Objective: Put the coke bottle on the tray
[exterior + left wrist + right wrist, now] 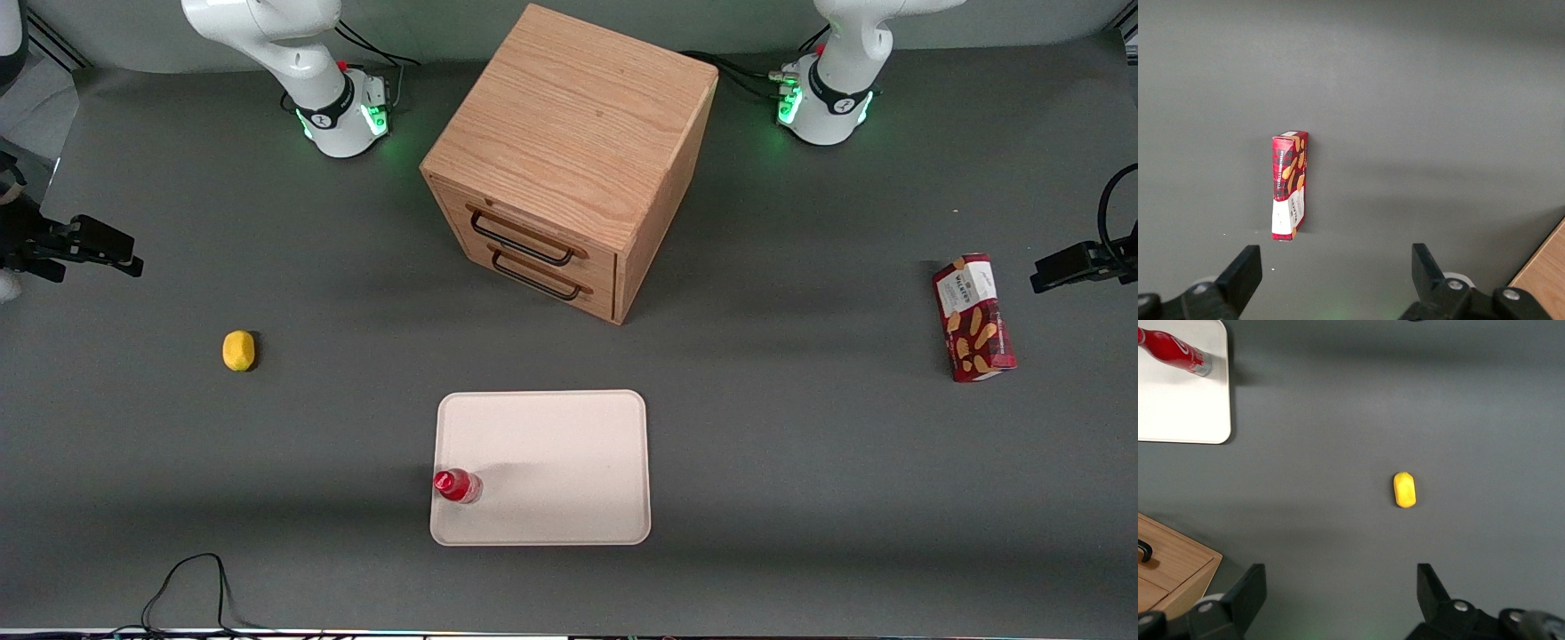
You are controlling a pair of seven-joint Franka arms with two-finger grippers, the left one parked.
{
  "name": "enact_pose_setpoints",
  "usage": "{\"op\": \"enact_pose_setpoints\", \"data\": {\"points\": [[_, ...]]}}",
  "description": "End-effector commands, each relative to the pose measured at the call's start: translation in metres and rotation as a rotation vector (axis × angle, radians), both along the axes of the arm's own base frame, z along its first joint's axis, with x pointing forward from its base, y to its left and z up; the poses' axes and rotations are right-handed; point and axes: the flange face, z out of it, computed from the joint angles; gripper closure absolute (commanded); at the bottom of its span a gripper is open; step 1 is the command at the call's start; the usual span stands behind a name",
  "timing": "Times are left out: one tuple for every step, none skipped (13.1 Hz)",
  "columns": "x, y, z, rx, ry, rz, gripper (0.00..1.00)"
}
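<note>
The coke bottle [457, 486], small and red with a red cap, stands on the tray [551, 462] in the corner nearest the front camera at the working arm's end. The tray is flat, cream-white, with rounded corners. The right wrist view shows the bottle [1175, 350] on the tray's corner [1178, 407]. My right gripper [133, 253] is open and empty, high above the table at the working arm's end, well apart from the bottle. In the right wrist view, the gripper [1341, 593] has bare grey table between its fingers.
A yellow lemon [238, 350] lies on the table under the gripper's reach, also in the right wrist view [1404, 489]. A wooden two-drawer cabinet [569, 160] stands farther from the camera than the tray. A red biscuit box [973, 317] lies toward the parked arm's end.
</note>
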Motion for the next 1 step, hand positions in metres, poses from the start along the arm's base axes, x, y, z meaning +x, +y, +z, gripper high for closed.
{"op": "enact_pose_setpoints", "data": {"points": [[-0.0069,-0.0028,0.0052,0.010,0.003,0.020,0.00]]}}
